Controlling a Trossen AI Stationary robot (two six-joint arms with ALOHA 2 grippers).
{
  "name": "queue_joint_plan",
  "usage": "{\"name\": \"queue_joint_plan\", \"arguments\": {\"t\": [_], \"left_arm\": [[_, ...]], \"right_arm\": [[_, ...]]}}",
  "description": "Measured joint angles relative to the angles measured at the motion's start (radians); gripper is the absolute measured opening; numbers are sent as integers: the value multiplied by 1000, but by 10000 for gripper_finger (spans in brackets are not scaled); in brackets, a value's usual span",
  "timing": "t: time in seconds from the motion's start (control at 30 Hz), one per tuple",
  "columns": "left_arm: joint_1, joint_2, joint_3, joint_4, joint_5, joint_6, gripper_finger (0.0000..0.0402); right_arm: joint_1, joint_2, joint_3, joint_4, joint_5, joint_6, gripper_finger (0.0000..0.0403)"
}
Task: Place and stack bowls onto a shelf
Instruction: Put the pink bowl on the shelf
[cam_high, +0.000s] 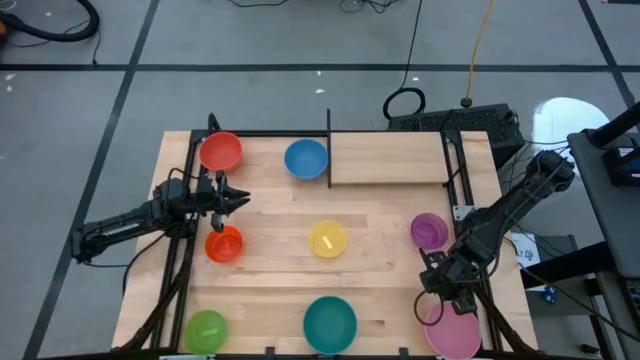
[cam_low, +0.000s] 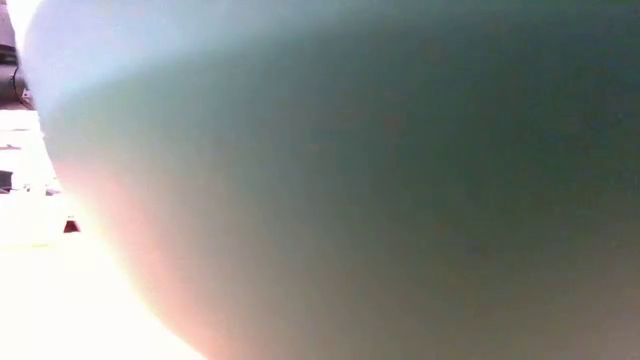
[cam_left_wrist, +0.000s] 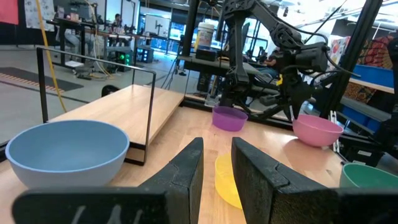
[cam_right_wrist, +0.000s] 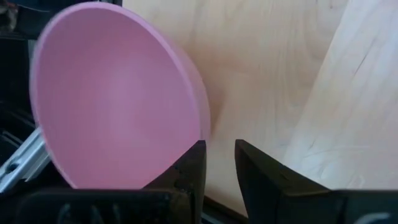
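My left gripper (cam_high: 243, 200) hovers between the red bowl (cam_high: 221, 152) and the orange bowl (cam_high: 224, 244), fingers a narrow gap apart (cam_left_wrist: 217, 165) with nothing in it. It points toward the table's right, at the yellow bowl (cam_left_wrist: 225, 180). My right gripper (cam_high: 440, 298) hangs over the far-left rim of the pink bowl (cam_right_wrist: 118, 93), also with a narrow empty gap (cam_right_wrist: 220, 165); wood shows through it. The shelf (cam_high: 390, 160) sits at the far edge with the blue bowl (cam_high: 306, 158) beside it. The purple (cam_high: 428, 230), teal (cam_high: 330, 323) and green (cam_high: 206, 330) bowls rest on the table.
The shelf's thin black bars (cam_left_wrist: 152, 106) rise along its edges. Black frame rails run along the table's left (cam_high: 180, 270) and right (cam_high: 462, 180) sides. The teal bowl's wall (cam_low: 380, 180) fills the low view. Bare wood lies between the yellow and purple bowls.
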Motion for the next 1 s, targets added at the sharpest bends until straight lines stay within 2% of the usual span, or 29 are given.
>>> {"name": "queue_joint_plan", "arguments": {"t": [0.27, 0.7, 0.87, 1.0], "left_arm": [[0, 0, 0, 0, 0, 0, 88], [0, 0, 0, 0, 0, 0, 88], [0, 0, 0, 0, 0, 0, 88], [0, 0, 0, 0, 0, 0, 88]], "right_arm": [[-1, -21, 0, 28, -7, 51, 77], [-1, 9, -19, 65, -27, 38, 77], [-1, 25, -93, 229, -74, 78, 77], [-1, 28, -163, 389, -71, 123, 77]]}}
